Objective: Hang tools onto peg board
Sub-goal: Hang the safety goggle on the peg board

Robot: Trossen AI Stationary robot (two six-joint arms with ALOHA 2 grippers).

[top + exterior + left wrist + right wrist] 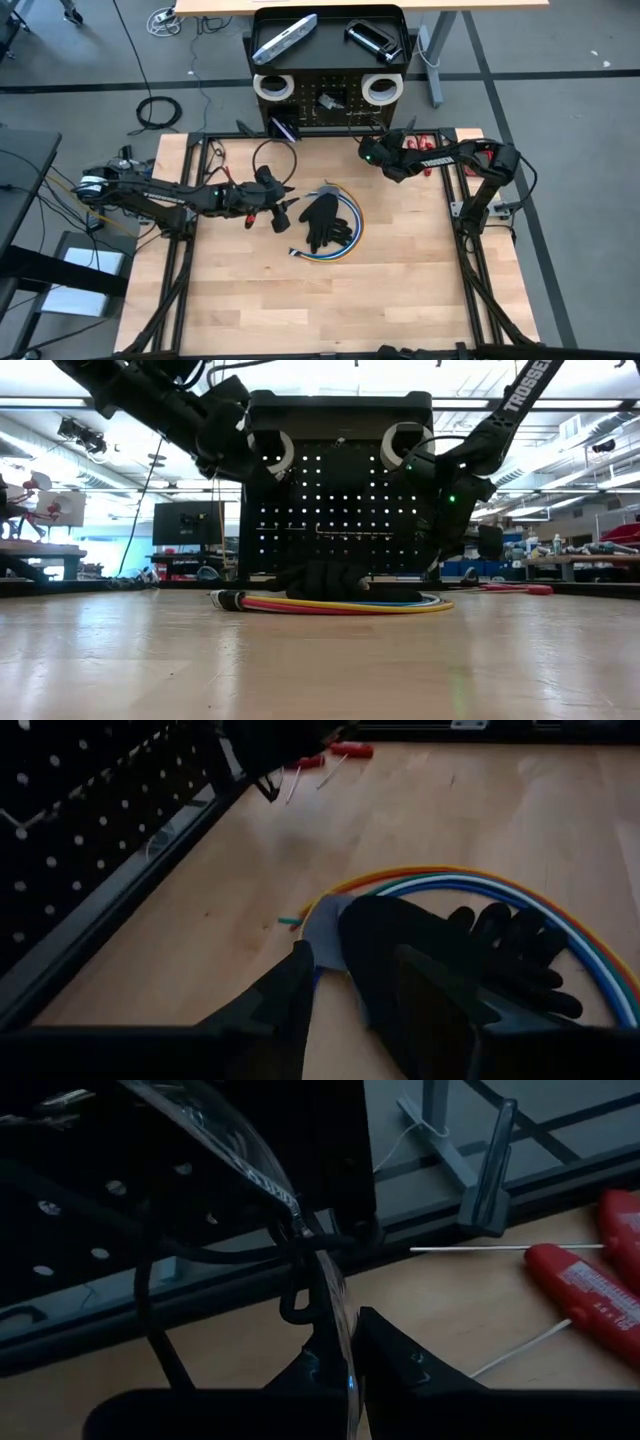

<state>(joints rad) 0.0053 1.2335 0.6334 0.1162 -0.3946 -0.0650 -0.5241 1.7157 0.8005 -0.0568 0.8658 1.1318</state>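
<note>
Your right gripper (345,1342), jaws pinching clear safety glasses (250,1155) at the peg board (330,100) foot, risks snagging them on a dark cable (150,1310), while your left gripper (350,990), jaws spread, hovers over the black glove (325,222) on the worktop (400,290).

Workshop lab; benches (40,550), monitor (188,522), ceiling strip lights (60,402)

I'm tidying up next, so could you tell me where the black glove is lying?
In the high view the black glove lies mid-table on the coiled coloured cables, just right of the left gripper.
</note>
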